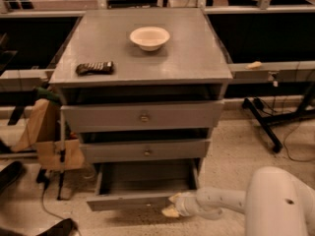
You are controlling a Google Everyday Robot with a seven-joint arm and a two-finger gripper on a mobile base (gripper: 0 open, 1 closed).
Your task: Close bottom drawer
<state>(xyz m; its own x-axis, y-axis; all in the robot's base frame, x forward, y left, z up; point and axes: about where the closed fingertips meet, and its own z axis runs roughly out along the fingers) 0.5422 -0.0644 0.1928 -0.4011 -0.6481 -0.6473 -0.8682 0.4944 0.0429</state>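
Note:
The bottom drawer [129, 201] is the lowest of three grey drawers in the cabinet [147, 58]. It stands pulled out, its slim grey front near the lower edge of the camera view. My gripper [172, 205] is at the right end of that drawer front, touching or almost touching it, on a white arm that reaches in from the lower right. The middle drawer [145, 150] and the top drawer [142, 116] stick out a little.
A cream bowl [149, 37] and a dark flat object [95, 68] lie on the cabinet top. A brown paper bag [47, 132] and cables stand left of the cabinet. A black stand leg [263, 119] lies on the speckled floor to the right.

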